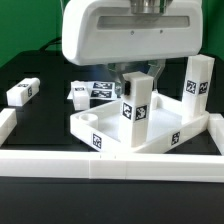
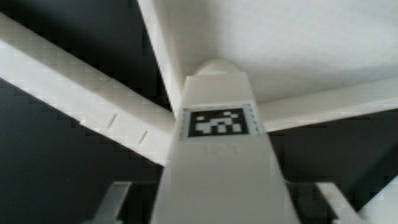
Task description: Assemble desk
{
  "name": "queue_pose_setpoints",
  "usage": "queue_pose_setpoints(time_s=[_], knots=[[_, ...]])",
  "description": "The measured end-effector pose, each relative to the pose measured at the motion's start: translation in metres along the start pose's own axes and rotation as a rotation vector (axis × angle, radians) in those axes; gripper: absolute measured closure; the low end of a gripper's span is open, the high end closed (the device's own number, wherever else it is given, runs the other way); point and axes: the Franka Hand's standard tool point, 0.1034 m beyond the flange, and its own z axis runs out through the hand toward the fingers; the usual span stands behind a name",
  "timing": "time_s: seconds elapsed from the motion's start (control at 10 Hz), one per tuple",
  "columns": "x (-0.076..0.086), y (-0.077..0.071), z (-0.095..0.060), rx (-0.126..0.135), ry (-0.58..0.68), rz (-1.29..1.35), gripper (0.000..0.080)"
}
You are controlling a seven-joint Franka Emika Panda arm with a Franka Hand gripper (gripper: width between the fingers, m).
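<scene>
The white tabletop (image 1: 92,128) lies rim-up at the table's middle, with a round socket showing at its left corner. One white leg (image 1: 135,108) with a tag stands upright in it near the front corner. My gripper (image 1: 132,74) is straight above that leg, its jaws either side of the top end. In the wrist view the leg (image 2: 217,140) runs between my fingers (image 2: 121,200), and my gripper (image 2: 226,205) is closed on it. A second leg (image 1: 197,80) stands upright at the tabletop's right corner. A third leg (image 1: 22,92) lies at the left.
A long white border rail (image 1: 110,165) runs along the front, with short ends at the left (image 1: 6,122) and right (image 1: 214,128). The marker board (image 1: 95,90) lies behind the tabletop. The table surface is black.
</scene>
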Motion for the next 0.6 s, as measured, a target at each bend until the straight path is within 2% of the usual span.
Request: queue_pose_setpoints(time_s=[0.4,0.6], knots=[[-0.009,0.016,-0.001,-0.015,-0.005,0.263,0.0495],[-0.011,0.02,-0.001,-0.019,-0.006,0.295,0.0495]])
